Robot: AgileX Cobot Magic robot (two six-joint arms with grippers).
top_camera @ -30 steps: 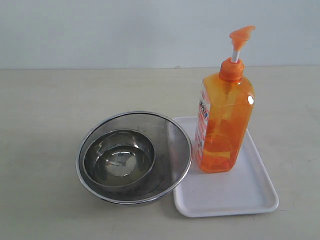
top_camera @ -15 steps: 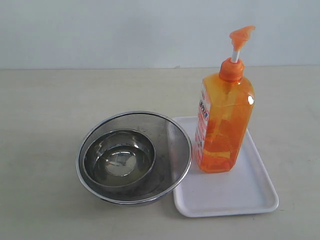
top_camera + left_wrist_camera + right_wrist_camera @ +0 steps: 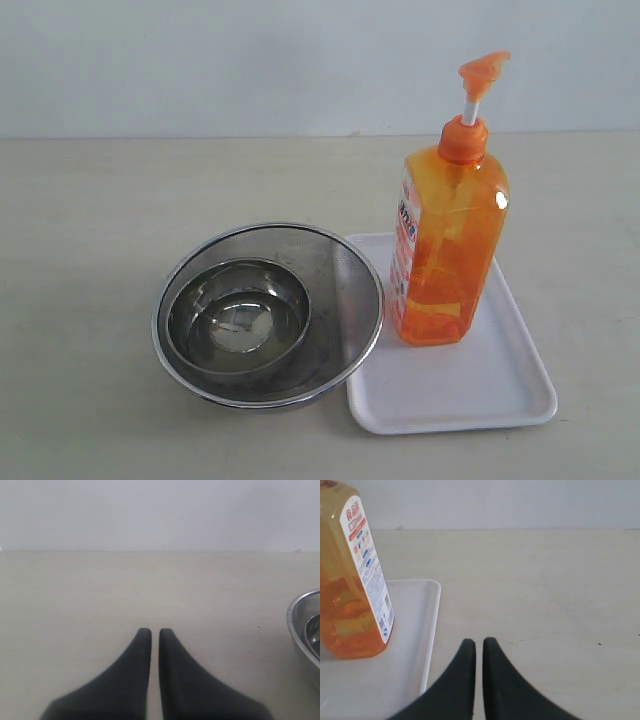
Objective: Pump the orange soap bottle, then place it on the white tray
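Orange soap bottle (image 3: 447, 250) stands upright on the white tray (image 3: 500, 385), on the tray's half nearer the wall, with its base fully inside the low rim. The pump head is raised and the white stem shows below it; the nozzle points away from the bowls. The white-and-red label faces the bowl side. Right fingers (image 3: 467, 656): both black tips together, only a thin slit between them, nothing clamped, hovering over bare worktop (image 3: 90, 200). In the right wrist view the bottle (image 3: 347, 595) is ahead of these fingers and off to one side, well apart from the tips. The near edge of the tray (image 3: 422, 645) runs just beside that same finger, with no contact seen. Left fingers (image 3: 142, 647): tips together, holding nothing, over empty-looking pale worktop surface. The only thing near them is the rim of the large steel bowl (image 3: 299, 622), ahead and off to the side, well apart. Neither arm shows in the exterior view. That view has the large steel bowl (image 3: 345, 275) just beside the tray, its rim meeting the tray's edge; I cannot tell whether they touch. A small steel bowl (image 3: 238, 318) sits nested inside it.
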